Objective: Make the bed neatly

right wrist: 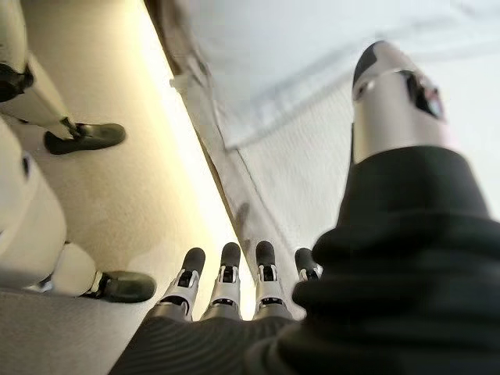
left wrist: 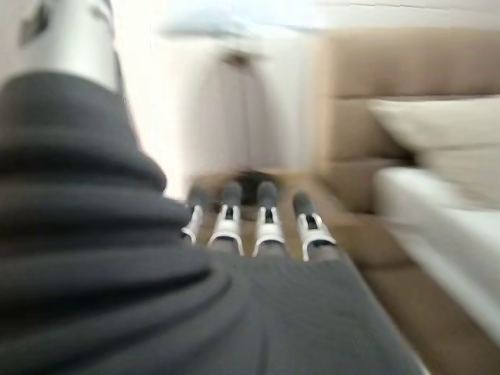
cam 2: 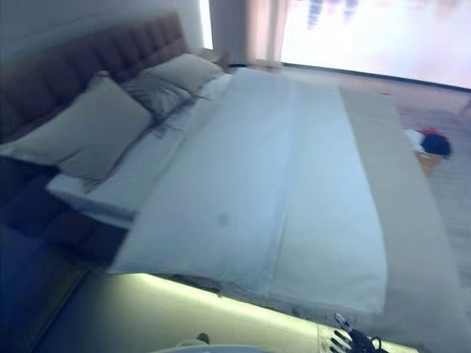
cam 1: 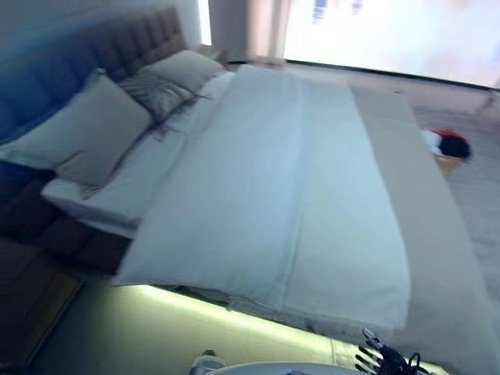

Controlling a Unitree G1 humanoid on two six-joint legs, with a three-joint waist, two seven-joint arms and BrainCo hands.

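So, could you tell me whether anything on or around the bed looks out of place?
Mostly tidy: the white duvet lies flat. The striped pillow sits crumpled between two smoother ones, and a red and dark bundle lies on the floor beyond the bed.

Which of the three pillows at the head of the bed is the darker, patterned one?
The middle pillow: grey and patterned, between two plain cream ones, the large near one and the far one.

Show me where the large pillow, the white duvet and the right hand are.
large pillow [cam 1: 94, 129], left eye view, its middle.
white duvet [cam 1: 258, 195], left eye view, its centre fold.
right hand [right wrist: 226, 269], right wrist view, one finger.
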